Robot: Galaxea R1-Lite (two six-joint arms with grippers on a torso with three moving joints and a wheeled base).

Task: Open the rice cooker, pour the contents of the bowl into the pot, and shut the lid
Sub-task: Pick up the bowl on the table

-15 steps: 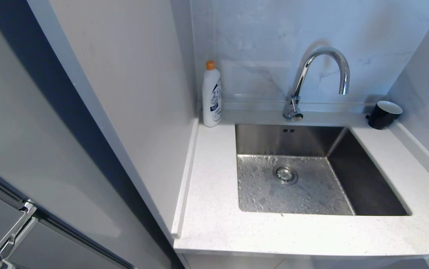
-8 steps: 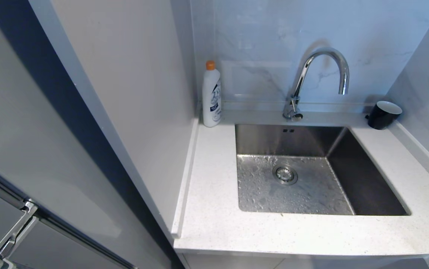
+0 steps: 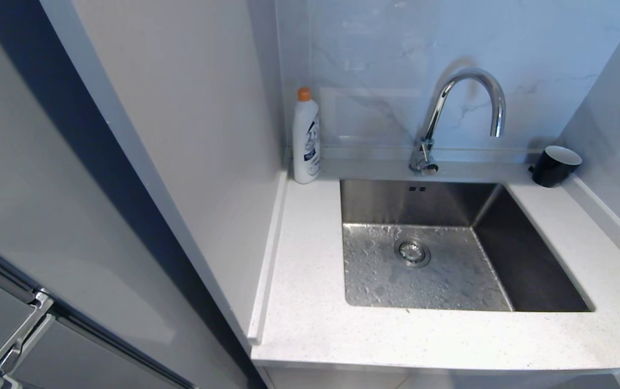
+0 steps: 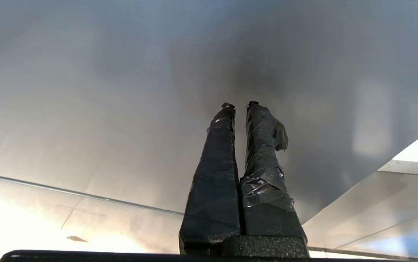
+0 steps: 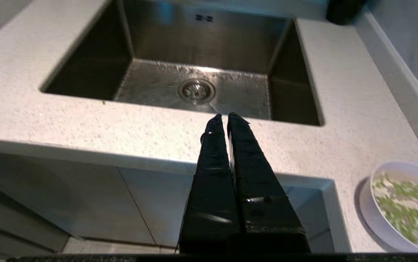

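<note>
The bowl (image 5: 369, 211) shows in the right wrist view, and as a mere sliver at the edge of the head view: small, round and pale, standing on the white counter (image 5: 340, 120) beside the sink. Its contents (image 5: 405, 207) are chopped green bits over a whitish base. My right gripper (image 5: 227, 118) hangs in front of the counter's front edge, off to one side of the bowl, shut and empty. My left gripper (image 4: 240, 105) is shut with nothing in it, facing a plain grey panel (image 4: 121, 91). Neither arm shows in the head view. The rice cooker, with its pot and lid, is out of view.
A steel sink (image 3: 423, 210) is set into the white counter (image 3: 310, 324), with a curved faucet (image 3: 464, 86) behind it. A white bottle (image 3: 305, 138) stands at the back left corner, a black cup (image 3: 554, 165) at the back right. A tall cabinet side (image 3: 180, 135) bounds the left.
</note>
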